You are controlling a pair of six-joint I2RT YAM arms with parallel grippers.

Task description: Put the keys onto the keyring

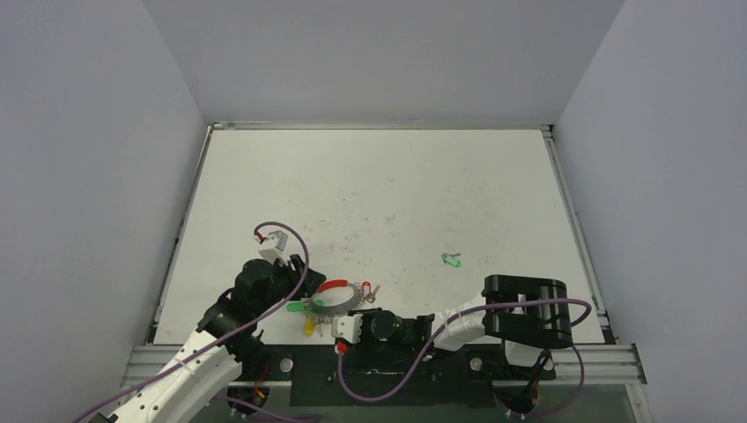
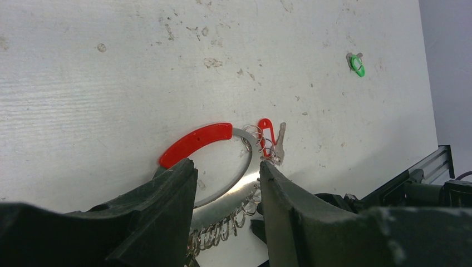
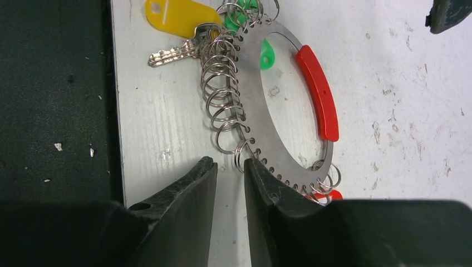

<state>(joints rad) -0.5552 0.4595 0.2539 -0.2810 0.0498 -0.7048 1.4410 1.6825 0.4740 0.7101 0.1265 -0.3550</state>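
Keyring (image 3: 261, 119) on tabletop (image 1: 379, 194) near arm bases; we count yellow key (image 3: 178, 33), green and red tags on it. One green key (image 1: 452, 260) lies apart. Left tool (image 2: 225, 183) hovers near ring plate; right tool (image 3: 229, 169) narrowly parted, empty.

Blk/white arms (image 1: 211, 352) – purple cables (image 1: 388, 388) – blk fingers (image 3: 183, 211).

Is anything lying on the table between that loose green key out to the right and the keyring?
Nothing visible. The loose green key lies alone on bare table, and the stretch from it to the keyring shows only scuff marks. The right arm sits nearer the table's front edge, off that line.
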